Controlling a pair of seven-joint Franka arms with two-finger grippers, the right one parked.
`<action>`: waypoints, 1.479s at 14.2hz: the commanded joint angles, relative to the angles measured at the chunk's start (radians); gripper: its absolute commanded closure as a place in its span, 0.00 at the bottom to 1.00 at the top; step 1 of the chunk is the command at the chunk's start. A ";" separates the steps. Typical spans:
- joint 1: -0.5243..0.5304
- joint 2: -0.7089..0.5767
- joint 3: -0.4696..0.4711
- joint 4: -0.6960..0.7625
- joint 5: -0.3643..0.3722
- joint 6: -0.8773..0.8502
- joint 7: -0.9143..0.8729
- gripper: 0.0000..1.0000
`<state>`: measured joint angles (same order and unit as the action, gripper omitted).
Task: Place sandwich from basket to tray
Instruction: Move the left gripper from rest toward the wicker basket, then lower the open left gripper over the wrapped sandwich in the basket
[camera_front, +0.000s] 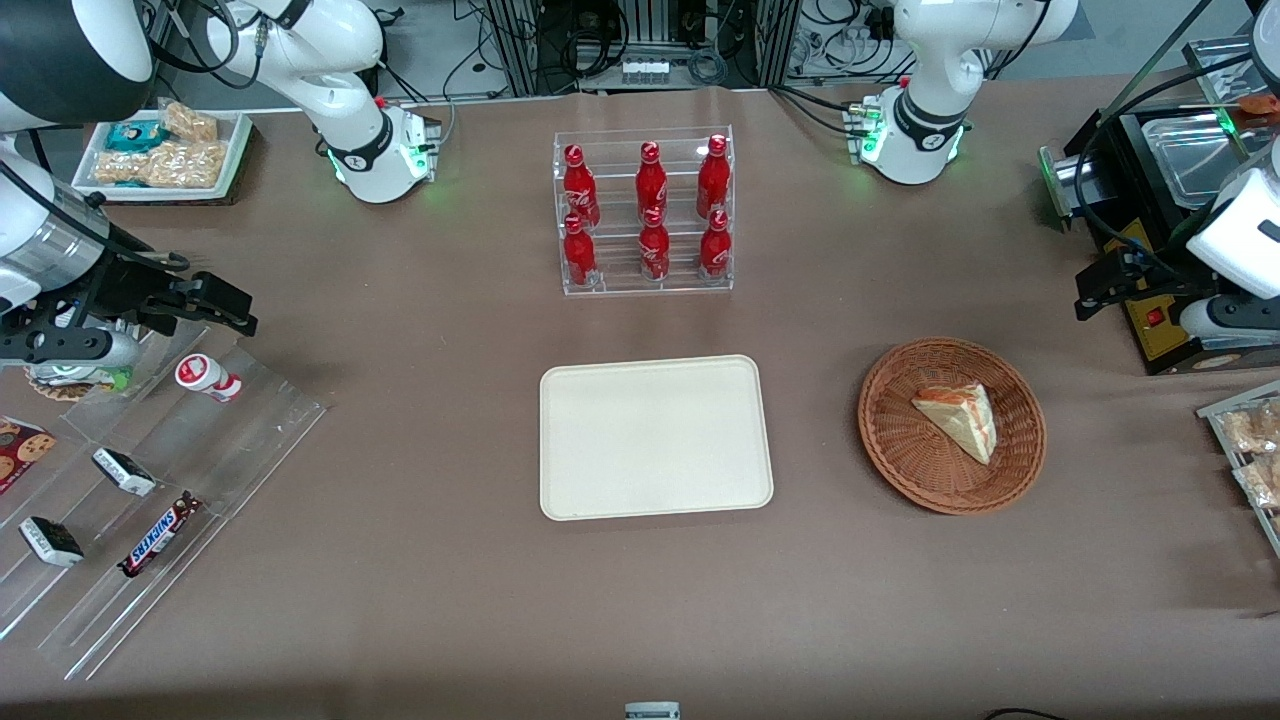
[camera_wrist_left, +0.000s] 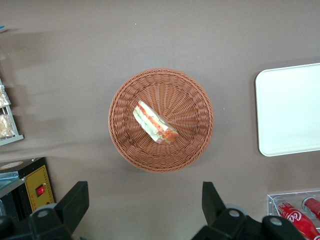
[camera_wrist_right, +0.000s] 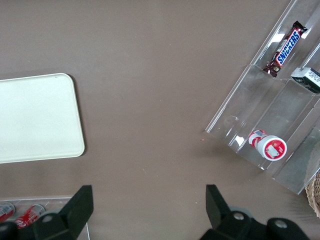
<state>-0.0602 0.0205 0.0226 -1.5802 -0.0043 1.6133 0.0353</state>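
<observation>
Sandwich (camera_wrist_left: 155, 123): lying inside the basket (camera_wrist_left: 125, 145), not yet gripped, directly below and just ahead of the jaws in the left wrist view.

Gripper (camera_wrist_left: 145, 202): hanging high above the surface (camera_wrist_left: 150, 35), jaws standing wide apart and holding nothing; the two dark fingers (camera_wrist_left: 75, 202) are flanking open air, with only bare surface showing between them.

Sandwich, orientation: the wedge is resting on a narrow edge, filling stripes of orange-red and green showing along one edge. Its long axis is running diagonally across the line joining the two fingers, neither parallel nor square to it. Judgement: a wrist turn is looking necessary before descent, so that the jaws are closing across the short width of the wedge rather than along its length.

Basket: sitting on the surface at the working arm's end, well apart from other stock.

Tray (camera_front: 655, 437): lying flat and unloaded, sideways from the jaws toward the parked arm's end, separated from the basket by a strip of bare surface.

Bottle rack (camera_front: 645, 212): standing farther from the front camera than the tray, outside the likely carry path.
</observation>
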 joint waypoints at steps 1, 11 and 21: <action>0.007 0.013 -0.010 0.023 0.015 -0.036 -0.005 0.00; 0.008 0.035 -0.007 -0.134 0.018 0.012 -0.012 0.00; 0.008 0.035 -0.006 -0.549 0.027 0.549 -0.634 0.00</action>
<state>-0.0587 0.0807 0.0264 -2.0740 0.0062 2.1041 -0.4097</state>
